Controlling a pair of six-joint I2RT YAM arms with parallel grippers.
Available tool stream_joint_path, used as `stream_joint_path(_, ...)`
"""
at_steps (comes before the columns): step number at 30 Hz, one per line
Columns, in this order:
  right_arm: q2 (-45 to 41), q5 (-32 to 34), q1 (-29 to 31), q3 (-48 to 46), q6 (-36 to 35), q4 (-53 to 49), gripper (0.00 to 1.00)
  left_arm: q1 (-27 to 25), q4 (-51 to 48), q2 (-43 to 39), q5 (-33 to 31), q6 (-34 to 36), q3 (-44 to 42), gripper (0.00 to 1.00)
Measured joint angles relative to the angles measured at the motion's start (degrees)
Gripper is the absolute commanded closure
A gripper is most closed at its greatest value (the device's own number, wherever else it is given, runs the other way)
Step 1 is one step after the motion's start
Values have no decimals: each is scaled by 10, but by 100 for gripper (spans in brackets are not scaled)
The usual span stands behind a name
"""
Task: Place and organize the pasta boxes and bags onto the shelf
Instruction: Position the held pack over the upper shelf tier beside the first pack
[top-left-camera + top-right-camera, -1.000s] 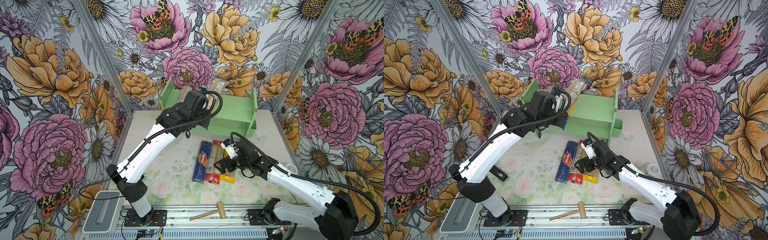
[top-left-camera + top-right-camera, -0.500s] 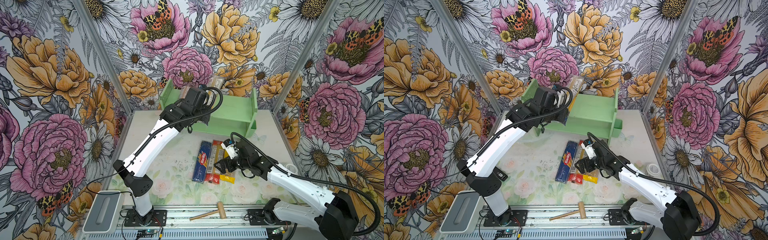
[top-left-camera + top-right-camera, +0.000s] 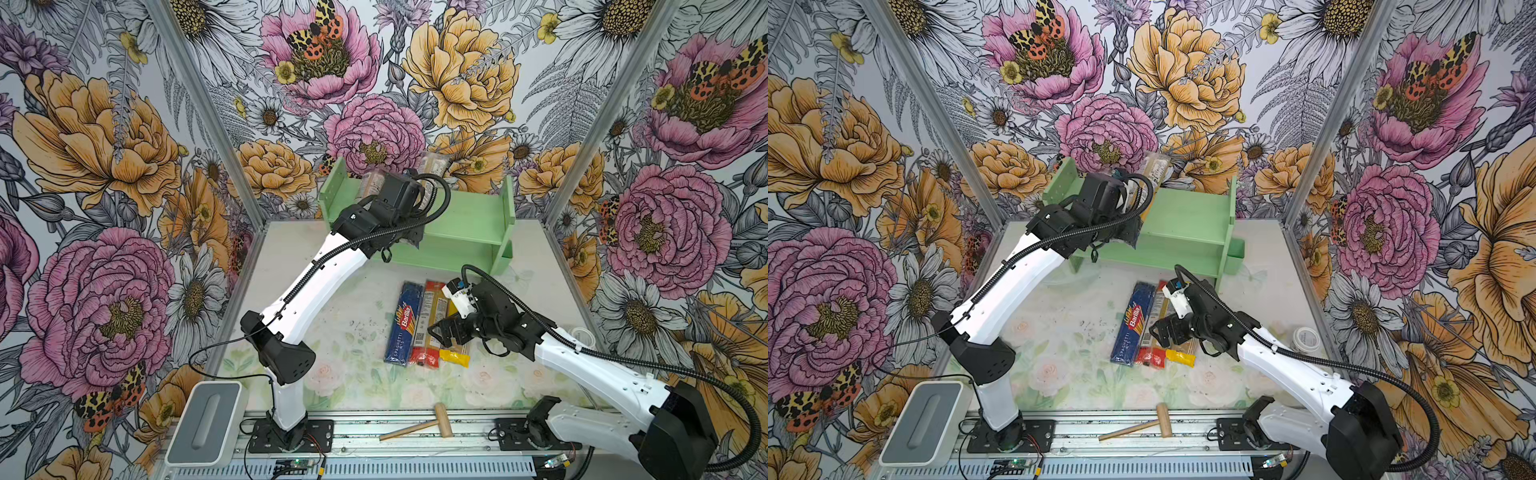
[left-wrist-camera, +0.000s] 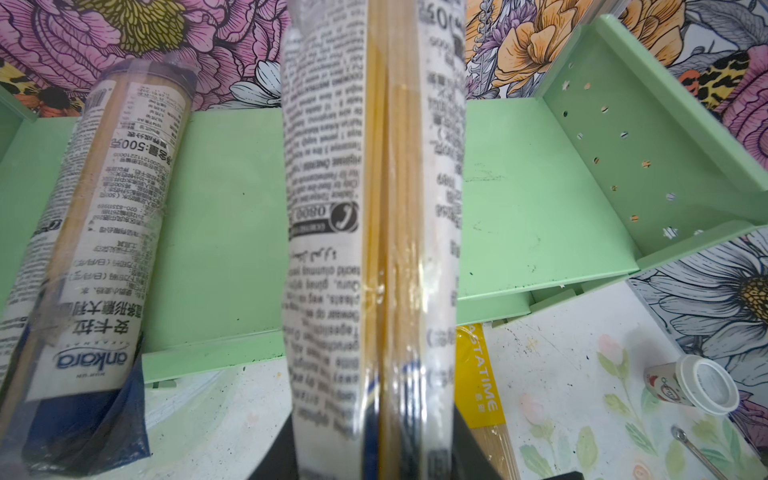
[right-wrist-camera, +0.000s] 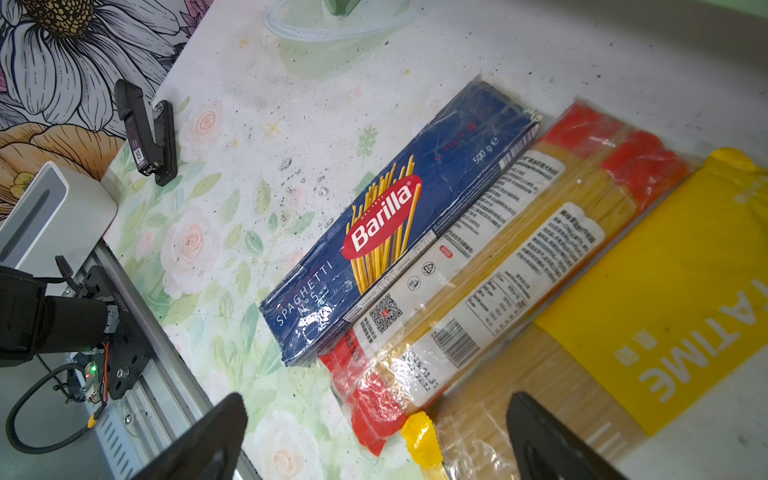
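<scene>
My left gripper [image 4: 374,449] is shut on the blue end of a clear spaghetti bag [image 4: 332,187]. It holds the bag over the top tier of the mint-green shelf [image 3: 469,216], far end toward the back wall [image 3: 432,163]. A second clear blue-ended bag [image 4: 104,228] lies on that tier beside it. On the table a dark blue Barilla box [image 5: 399,220], a red-ended bag [image 5: 498,249] and a yellow bag [image 5: 665,291] lie side by side. My right gripper [image 5: 376,436] hovers open over their near ends [image 3: 446,332], holding nothing.
A small wooden mallet [image 3: 419,424] lies on the front rail. A grey box [image 3: 205,424] sits at the front left. A white-lidded cup [image 3: 1305,338] lies near the right wall, and a black clip [image 5: 145,133] by the left wall.
The left arm has stretched further toward the shelf, carrying the bag deeper over the top tier. The right arm has not moved.
</scene>
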Motion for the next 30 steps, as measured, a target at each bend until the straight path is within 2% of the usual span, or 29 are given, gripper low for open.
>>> stream_joint_path(12, -9, 0, -2, -4, 0, 0, 1, 0, 0, 56, -28, 0, 9, 100)
stream_joint_path(30, -13, 0, -10, -14, 0, 0, 0, 7, 2, 60, -42, 0, 33, 100)
